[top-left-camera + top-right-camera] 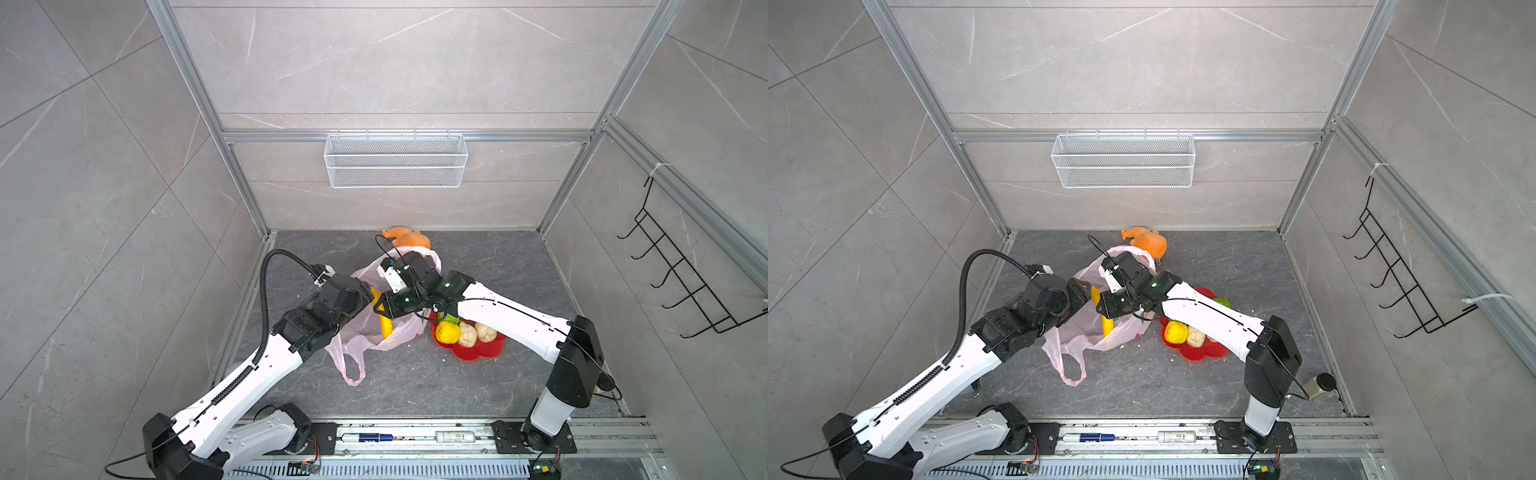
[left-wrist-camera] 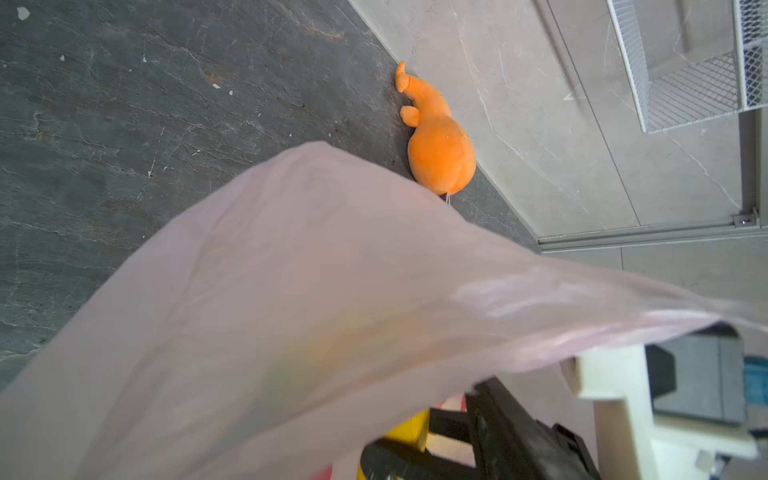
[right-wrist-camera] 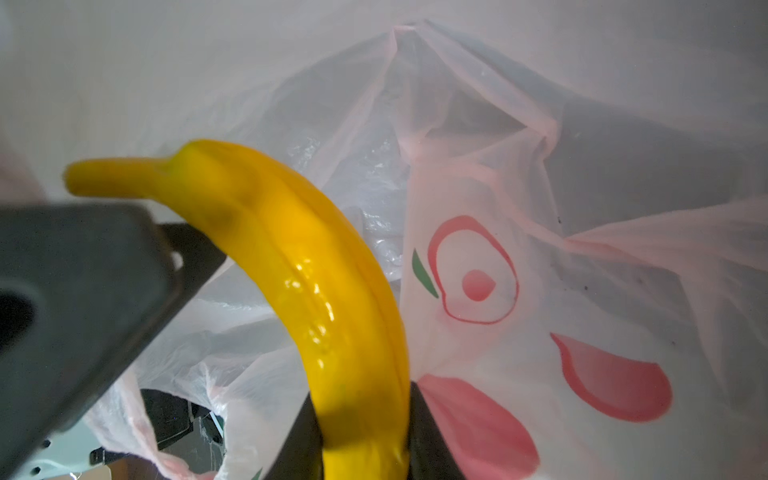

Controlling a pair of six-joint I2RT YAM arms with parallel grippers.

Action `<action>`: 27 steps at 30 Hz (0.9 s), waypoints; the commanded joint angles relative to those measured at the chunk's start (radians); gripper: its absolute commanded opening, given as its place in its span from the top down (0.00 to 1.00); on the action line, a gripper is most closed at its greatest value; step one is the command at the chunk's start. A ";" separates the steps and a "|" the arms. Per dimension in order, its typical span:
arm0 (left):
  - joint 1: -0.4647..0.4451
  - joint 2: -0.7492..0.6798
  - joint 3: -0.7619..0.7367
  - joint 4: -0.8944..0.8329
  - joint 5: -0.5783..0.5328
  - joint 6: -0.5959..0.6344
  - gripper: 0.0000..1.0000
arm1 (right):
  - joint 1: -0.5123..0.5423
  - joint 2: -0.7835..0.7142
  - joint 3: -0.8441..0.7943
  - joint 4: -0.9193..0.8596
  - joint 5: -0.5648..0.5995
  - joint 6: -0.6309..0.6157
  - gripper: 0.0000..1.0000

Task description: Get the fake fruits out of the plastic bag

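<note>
Right end effector [image 3: 363,446]: I see it clamped on the banana [image 3: 316,266], fingers pressed to its middle, within the bag's open mouth.
Left end effector [image 1: 366,296]: at the bag's rim on the left-edge side. Film covers my wrist view, so I cannot tell how its jaws stand.
Plastic bag [image 1: 357,345]: mid-table, one handle loop trailing toward the near edge.
Other fake fruits: yellow ball [image 1: 447,332], beige lumps [image 1: 467,334] and green ball [image 1: 451,319] sit on the red plate [image 1: 469,356], just beside the bag toward the right edge.
Orange plush [image 1: 405,237]: against the far edge.
</note>
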 commanded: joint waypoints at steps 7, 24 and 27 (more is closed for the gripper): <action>0.068 0.044 -0.032 0.107 0.108 0.028 0.35 | 0.016 -0.058 -0.014 0.040 -0.022 -0.008 0.99; 0.068 -0.027 -0.093 0.143 0.130 0.017 0.65 | 0.020 0.037 0.069 0.030 -0.007 -0.078 0.99; 0.067 -0.062 -0.090 0.083 0.089 0.027 0.54 | 0.020 0.027 0.073 0.029 0.020 -0.091 0.99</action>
